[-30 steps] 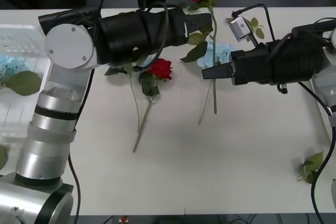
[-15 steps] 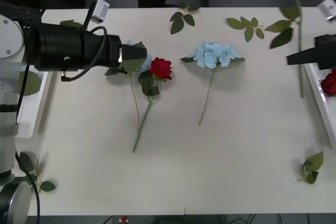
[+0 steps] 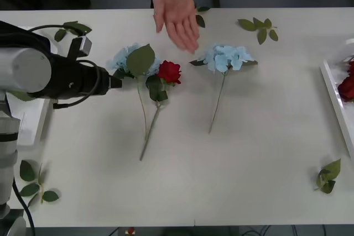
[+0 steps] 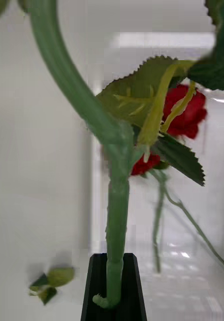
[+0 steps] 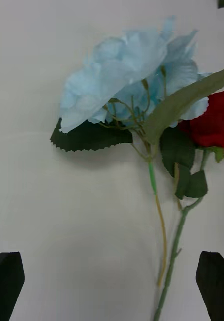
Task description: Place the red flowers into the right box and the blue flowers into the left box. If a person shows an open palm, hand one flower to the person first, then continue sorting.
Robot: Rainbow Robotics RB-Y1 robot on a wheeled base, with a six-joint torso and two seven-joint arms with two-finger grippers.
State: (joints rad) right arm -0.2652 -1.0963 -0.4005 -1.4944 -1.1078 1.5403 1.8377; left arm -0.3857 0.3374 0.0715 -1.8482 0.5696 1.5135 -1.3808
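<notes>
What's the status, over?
Left gripper open, by the blue flower. Right gripper shut on rose stem. Hand out over the table.

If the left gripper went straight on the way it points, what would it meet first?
Probably the bare table beside the stems, just short of the pale blue flower cluster with its large green leaf; the red rose lies just beyond.

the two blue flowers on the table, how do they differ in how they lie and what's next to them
The left blue flower lies against a red rose, with a big green leaf over its bloom; the middle blue flower lies alone with its bloom uncovered. The left gripper sits open right beside the left one; a person's hand hovers nearer the middle one. Both lie flat, stems toward the robot.
</notes>
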